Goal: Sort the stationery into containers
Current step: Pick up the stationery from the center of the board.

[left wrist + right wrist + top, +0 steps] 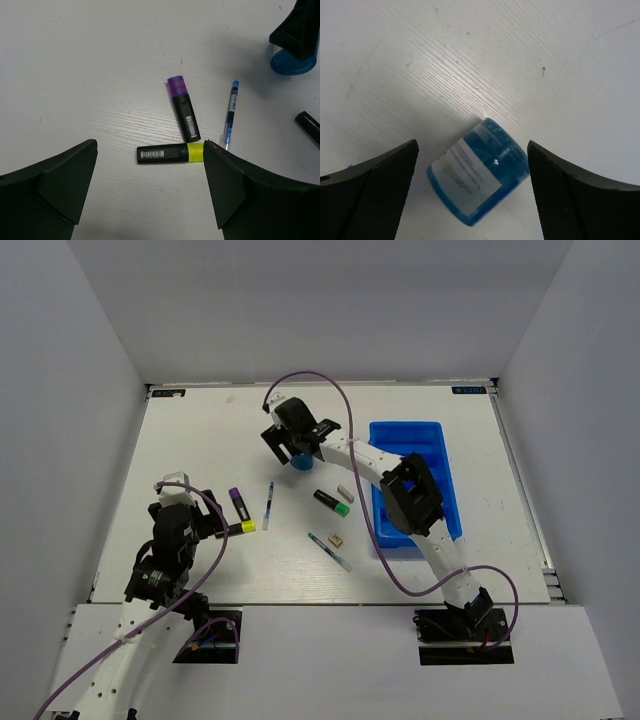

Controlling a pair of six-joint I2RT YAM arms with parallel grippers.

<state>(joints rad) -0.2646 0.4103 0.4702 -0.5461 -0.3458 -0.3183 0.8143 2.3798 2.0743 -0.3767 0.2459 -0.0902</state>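
R gripper (pixel 471 165) open wide astride round blue jar (pixel 477 177), left of tray (pixel 408 440); off-ctr pinch could roll it away.

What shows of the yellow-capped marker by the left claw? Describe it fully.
The yellow-capped marker has a short black barrel, plastic by its look, with a white barcode label and a bright yellow cap fitted on. It lies flat on the white table, below and beyond the fingers of the open left claw, which does not grip it. The purple-capped marker ends just above its cap; whether they touch is unclear.
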